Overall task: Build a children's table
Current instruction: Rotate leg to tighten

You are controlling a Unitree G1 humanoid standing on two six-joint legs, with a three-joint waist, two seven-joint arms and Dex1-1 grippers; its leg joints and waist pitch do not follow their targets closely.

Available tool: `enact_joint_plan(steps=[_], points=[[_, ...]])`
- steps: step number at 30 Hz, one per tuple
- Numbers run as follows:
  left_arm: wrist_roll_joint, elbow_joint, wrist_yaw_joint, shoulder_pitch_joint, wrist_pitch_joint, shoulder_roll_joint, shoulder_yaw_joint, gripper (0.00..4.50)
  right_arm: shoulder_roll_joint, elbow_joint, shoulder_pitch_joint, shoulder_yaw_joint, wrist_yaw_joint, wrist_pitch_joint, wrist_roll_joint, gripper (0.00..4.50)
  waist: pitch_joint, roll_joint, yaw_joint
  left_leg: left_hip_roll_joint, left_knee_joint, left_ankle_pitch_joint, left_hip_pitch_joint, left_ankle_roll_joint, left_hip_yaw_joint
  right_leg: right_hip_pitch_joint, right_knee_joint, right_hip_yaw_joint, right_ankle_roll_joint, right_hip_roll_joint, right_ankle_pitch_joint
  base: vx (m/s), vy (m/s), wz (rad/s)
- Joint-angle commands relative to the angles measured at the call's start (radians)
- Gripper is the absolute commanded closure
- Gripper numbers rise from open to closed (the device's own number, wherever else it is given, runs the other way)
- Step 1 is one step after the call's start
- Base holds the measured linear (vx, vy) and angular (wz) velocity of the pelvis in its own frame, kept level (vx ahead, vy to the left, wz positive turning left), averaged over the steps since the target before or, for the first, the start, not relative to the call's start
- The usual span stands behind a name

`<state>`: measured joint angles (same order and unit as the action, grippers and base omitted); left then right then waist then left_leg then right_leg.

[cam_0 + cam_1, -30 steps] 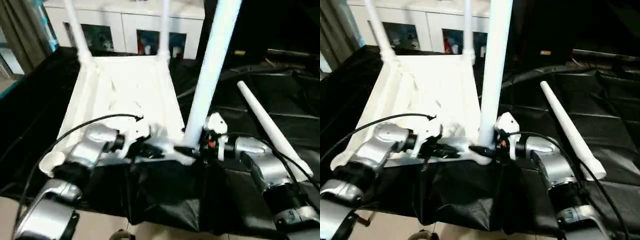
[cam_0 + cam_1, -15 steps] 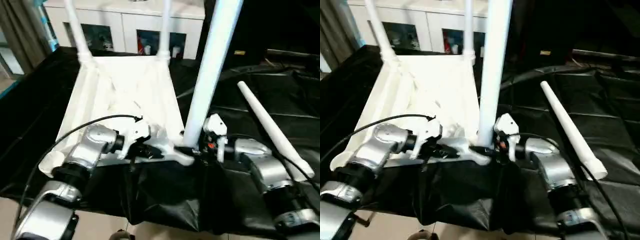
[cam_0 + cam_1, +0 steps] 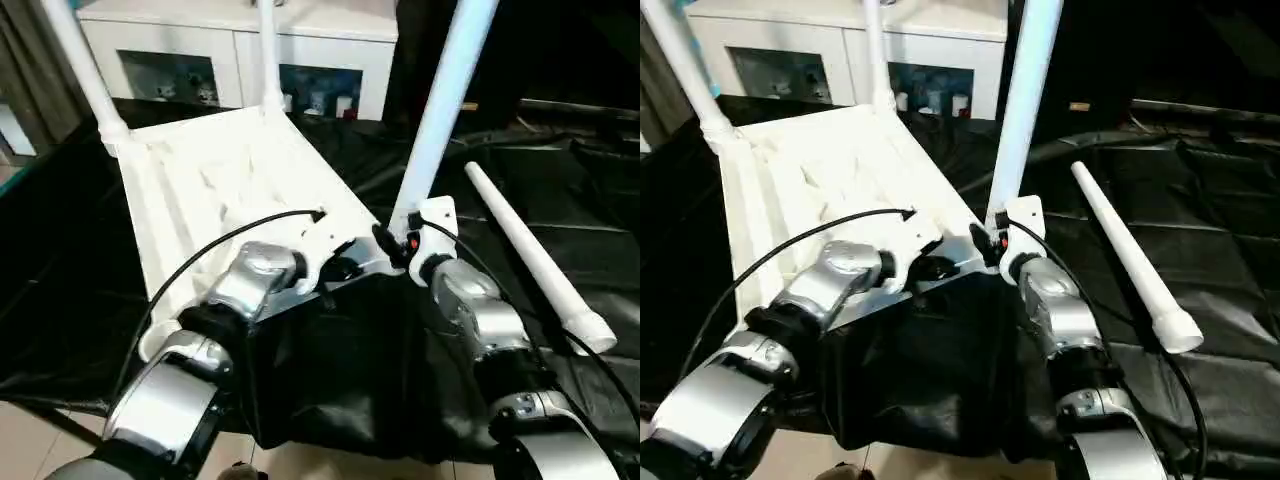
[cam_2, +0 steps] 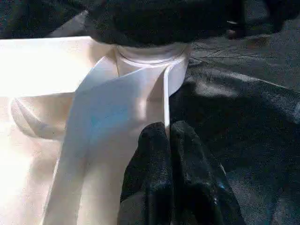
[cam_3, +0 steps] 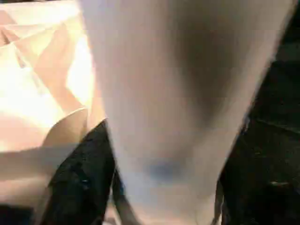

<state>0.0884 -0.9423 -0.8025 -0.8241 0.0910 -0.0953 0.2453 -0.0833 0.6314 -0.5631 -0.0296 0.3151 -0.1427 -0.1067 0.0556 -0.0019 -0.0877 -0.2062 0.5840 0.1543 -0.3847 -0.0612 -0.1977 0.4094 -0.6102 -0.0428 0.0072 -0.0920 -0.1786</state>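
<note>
Black fingers of the left gripper (image 4: 166, 140) are pinched flat on a thin rib at the near edge of the upturned children's table (image 3: 240, 170), while the right gripper (image 5: 154, 187) straddles the base of the near upright leg (image 3: 440, 110), seemingly clasping it. To seat that leg well, I would keep the top pinned and press straight down its axis. Beyond lie the loose leg (image 3: 525, 250) on the black cloth (image 3: 600, 200) and two far fitted legs.

Silver forearms (image 3: 255, 280); black cable (image 3: 215, 250) looping over left one; possibly red mark on right wrist.
</note>
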Motion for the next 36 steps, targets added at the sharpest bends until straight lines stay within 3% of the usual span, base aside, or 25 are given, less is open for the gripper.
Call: enact_joint_plan(steps=[1, 5, 9, 13, 19, 25, 30, 31, 36], points=[[-0.001, 0.011, 0.050, -0.050, -0.042, 0.004, -0.024, 4.50, 0.049, -0.005, 0.032, 0.074, 0.111, -0.007, -0.017, 1.05, -0.069, -0.008, 0.003, -0.013, -0.070, 0.278, 0.017, 0.015, 0.011, -0.046, 0.081, 0.027, -0.189, -0.042, -0.210, 0.000, 0.000, 0.00], [-0.010, 0.028, -0.023, -0.023, -0.081, -0.025, -0.014, 4.50, -0.008, -0.053, 0.050, 0.090, 0.228, 0.011, -0.036, 0.94, -0.070, -0.011, 0.003, -0.014, -0.068, 0.275, 0.018, 0.024, 0.012, -0.048, 0.082, 0.027, -0.186, -0.042, -0.228, 0.000, 0.000, 0.00], [-0.040, 0.063, -0.148, 0.012, -0.126, -0.058, -0.012, 4.50, -0.092, -0.098, 0.078, 0.131, 0.373, 0.029, -0.026, 0.94, -0.073, -0.011, 0.001, -0.017, -0.065, 0.243, 0.017, 0.040, 0.010, -0.049, 0.073, 0.028, -0.215, -0.042, -0.154, 0.000, 0.000, 0.00], [-0.112, 0.174, -0.388, 0.081, -0.123, -0.132, 0.001, 4.50, -0.211, -0.168, 0.111, 0.155, 0.575, 0.032, -0.041, 0.94, -0.072, -0.013, -0.005, -0.020, -0.063, 0.220, 0.016, 0.061, 0.007, -0.052, 0.068, 0.027, -0.238, -0.041, -0.119, 0.000, 0.000, 0.00], [-0.125, 0.213, -0.521, 0.113, -0.129, -0.204, 0.019, 4.50, -0.300, -0.244, 0.146, 0.190, 0.721, 0.022, -0.057, 0.94, -0.070, -0.006, -0.024, -0.028, -0.066, 0.253, 0.024, 0.048, 0.005, -0.042, 0.068, 0.028, -0.238, -0.041, -0.170, 0.000, 0.000, 0.00], [-0.137, 0.258, -0.590, 0.137, -0.110, -0.248, 0.019, 4.50, -0.311, -0.252, 0.154, 0.193, 0.761, 0.018, -0.067, 0.94, -0.068, -0.009, -0.023, -0.027, -0.069, 0.289, 0.023, 0.019, 0.008, -0.040, 0.071, 0.029, -0.223, -0.046, -0.225, 0.000, 0.000, 0.00], [-0.139, 0.272, -0.596, 0.144, -0.106, -0.249, 0.016, 4.50, -0.292, -0.255, 0.156, 0.191, 0.752, 0.009, -0.083, 1.32, -0.071, -0.009, -0.023, -0.025, -0.067, 0.259, 0.022, 0.024, 0.007, -0.041, 0.067, 0.029, -0.227, -0.044, -0.188, 0.000, 0.000, 0.00], [-0.139, 0.271, -0.596, 0.145, -0.106, -0.248, 0.017, 4.50, -0.291, -0.256, 0.158, 0.193, 0.754, 0.009, -0.084, 1.60, -0.071, -0.011, -0.023, -0.025, -0.067, 0.250, 0.021, 0.027, 0.007, -0.042, 0.065, 0.028, -0.228, -0.043, -0.177, 0.000, 0.000, 0.00], [-0.141, 0.274, -0.581, 0.147, -0.108, -0.240, 0.014, 4.50, -0.277, -0.265, 0.177, 0.201, 0.759, 0.001, -0.091, 1.74, -0.070, -0.011, -0.024, -0.025, -0.067, 0.251, 0.020, 0.029, 0.007, -0.041, 0.066, 0.028, -0.225, -0.044, -0.186, 0.000, 0.000, 0.00]])
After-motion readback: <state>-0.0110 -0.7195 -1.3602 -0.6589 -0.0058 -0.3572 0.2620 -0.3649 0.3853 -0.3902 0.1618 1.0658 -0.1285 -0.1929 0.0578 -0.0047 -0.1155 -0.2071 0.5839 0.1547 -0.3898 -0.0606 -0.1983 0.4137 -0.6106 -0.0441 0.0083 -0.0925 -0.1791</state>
